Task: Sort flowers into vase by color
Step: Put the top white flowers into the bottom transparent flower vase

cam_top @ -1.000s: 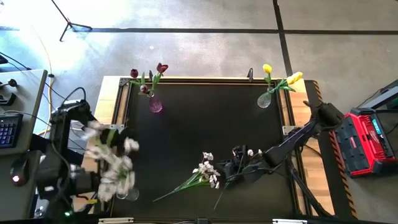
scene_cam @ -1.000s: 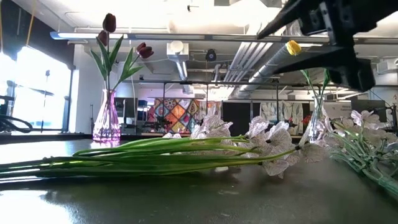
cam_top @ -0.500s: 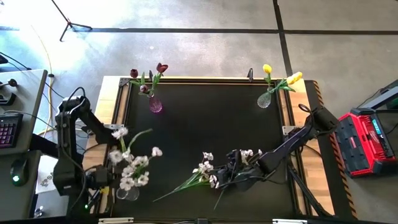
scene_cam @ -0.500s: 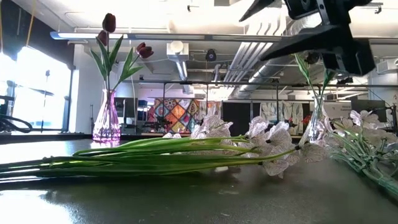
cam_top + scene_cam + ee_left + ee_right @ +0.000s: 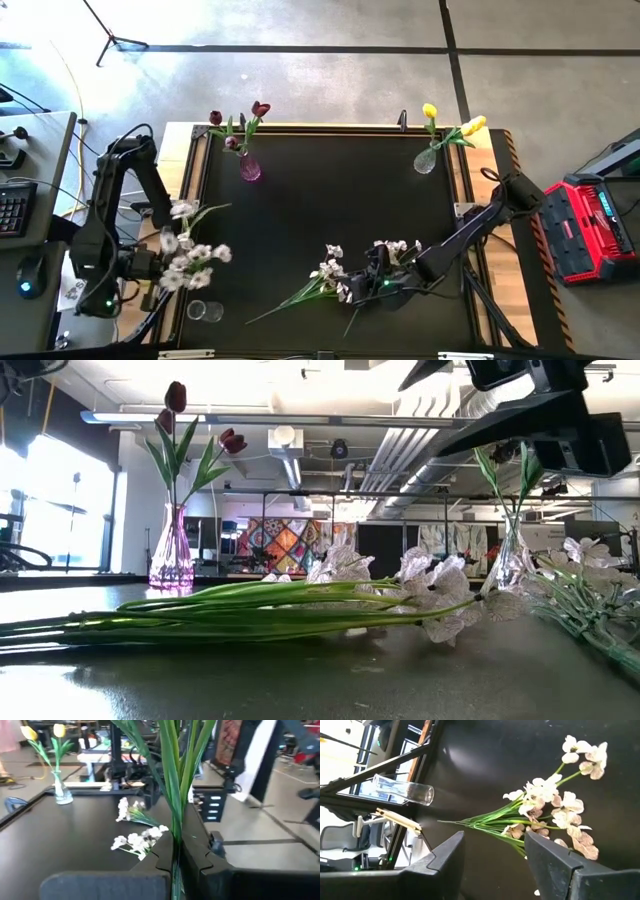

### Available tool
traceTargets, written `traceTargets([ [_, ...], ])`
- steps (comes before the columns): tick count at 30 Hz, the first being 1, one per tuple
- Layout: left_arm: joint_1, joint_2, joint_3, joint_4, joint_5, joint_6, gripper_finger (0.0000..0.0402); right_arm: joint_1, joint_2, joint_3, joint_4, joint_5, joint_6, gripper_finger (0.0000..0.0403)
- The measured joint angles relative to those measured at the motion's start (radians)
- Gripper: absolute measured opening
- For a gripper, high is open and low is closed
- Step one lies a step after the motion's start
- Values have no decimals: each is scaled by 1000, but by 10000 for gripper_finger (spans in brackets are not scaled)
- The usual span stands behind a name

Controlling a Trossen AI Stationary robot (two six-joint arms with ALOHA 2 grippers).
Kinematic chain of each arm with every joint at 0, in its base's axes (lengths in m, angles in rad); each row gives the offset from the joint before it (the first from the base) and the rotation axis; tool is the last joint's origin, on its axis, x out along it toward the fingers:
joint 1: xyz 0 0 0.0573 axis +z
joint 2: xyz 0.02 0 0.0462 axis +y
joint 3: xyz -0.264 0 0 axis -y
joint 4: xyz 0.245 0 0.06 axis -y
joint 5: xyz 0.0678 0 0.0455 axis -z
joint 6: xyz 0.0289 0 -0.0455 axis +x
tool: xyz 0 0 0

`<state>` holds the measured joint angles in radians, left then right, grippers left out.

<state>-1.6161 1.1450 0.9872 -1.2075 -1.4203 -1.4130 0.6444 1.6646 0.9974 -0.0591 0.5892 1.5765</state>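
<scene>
Clamped shut in the left gripper (image 5: 150,272), beyond the left edge of the black bench (image 5: 330,190): a spray of white blossoms (image 5: 186,255), green stems running up between the dark fingers (image 5: 200,870) in the left wrist view, blossoms fanned out over the bench's left edge. Just beside that spray, at the near left corner: a clear glass vase (image 5: 204,311), holding nothing. Spread wide and gripping nothing, low above the near middle of the bench: the right gripper (image 5: 372,282), fingers (image 5: 445,857) by the blossom end of a second white spray (image 5: 330,275) that lies flat on the bench, blossoms toward the gripper, stems trailing toward the near left. Close by on the gripper's far side: a third cluster of white blossoms (image 5: 398,246), also lying flat. Upright at the far left corner: a pink vase (image 5: 250,169) with the dark maroon tulips (image 5: 260,108). Upright at the far right corner: a clear vase (image 5: 425,160) with the two yellow tulips (image 5: 430,110). Across the low view: long green stems (image 5: 230,610) stretched level along the bench top, white blossoms at their right end.
</scene>
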Motion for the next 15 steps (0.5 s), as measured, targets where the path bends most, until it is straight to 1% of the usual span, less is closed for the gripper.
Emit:
traceTargets([
  [3, -54, -18, -37, 3, -57, -49, 0, 0, 0, 0, -15, -6, 27, 194],
  [7, -131, -20, -99, 5, -143, -164, 0, -4, 0, 0, -20, -39, 49, 194],
  [10, -154, -19, -134, 32, -147, -261, 0, -10, 0, 0, -21, -48, 73, 194],
  [15, -168, -19, -167, 120, -152, -274, 0, -21, 0, 0, -22, -66, 91, 194],
])
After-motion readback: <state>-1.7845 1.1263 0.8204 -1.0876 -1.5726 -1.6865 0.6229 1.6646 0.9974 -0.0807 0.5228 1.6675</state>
